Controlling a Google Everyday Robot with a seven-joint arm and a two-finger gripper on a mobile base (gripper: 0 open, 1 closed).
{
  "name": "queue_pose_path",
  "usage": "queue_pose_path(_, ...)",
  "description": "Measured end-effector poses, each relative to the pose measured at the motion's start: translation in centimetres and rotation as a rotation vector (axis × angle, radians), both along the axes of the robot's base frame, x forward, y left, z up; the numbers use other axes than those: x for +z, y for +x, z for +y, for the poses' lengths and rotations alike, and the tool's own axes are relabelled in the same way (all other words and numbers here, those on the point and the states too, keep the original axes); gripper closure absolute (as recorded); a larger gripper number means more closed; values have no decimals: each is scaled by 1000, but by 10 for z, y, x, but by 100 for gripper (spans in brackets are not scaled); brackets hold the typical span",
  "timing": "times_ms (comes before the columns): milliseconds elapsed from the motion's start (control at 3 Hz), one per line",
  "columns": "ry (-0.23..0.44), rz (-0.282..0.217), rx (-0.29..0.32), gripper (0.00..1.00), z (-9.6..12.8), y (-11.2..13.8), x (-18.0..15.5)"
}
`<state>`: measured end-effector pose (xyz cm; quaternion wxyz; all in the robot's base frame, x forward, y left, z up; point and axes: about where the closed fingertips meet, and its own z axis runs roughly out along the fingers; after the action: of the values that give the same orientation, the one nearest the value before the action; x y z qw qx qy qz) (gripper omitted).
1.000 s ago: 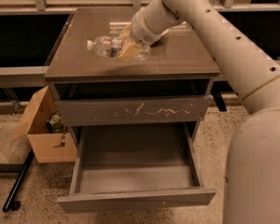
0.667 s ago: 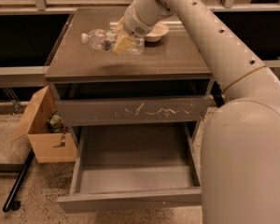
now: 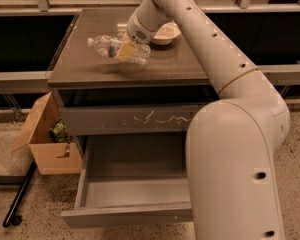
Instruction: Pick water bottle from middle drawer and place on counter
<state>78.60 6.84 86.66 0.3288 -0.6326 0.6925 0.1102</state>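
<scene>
A large cream-coloured robot arm fills the right side and reaches up and left over a grey cabinet. The cabinet's glossy grey-brown top, the desk, spans the upper middle. Below it is a closed drawer front with white scratch marks, and under that the middle drawer stands pulled open, its shallow grey tray holding nothing. A cardboard box sits on the floor to the left. A pale bowl rests near the desk's back edge. The water bottle lies on its side low over the desk, cap pointing left. The claw is clamped on its middle. This looks like the placing step; next the claw should set the bottle down and let go.
</scene>
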Motion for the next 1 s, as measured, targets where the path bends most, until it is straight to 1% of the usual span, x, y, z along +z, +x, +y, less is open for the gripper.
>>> queue_pose_path(333, 25, 63, -47, 86, 3, 11, -19)
queue_pose_path(667, 50, 86, -64, 63, 3, 17, -23)
queue_pose_path(1000, 73, 97, -71, 40, 3, 21, -25)
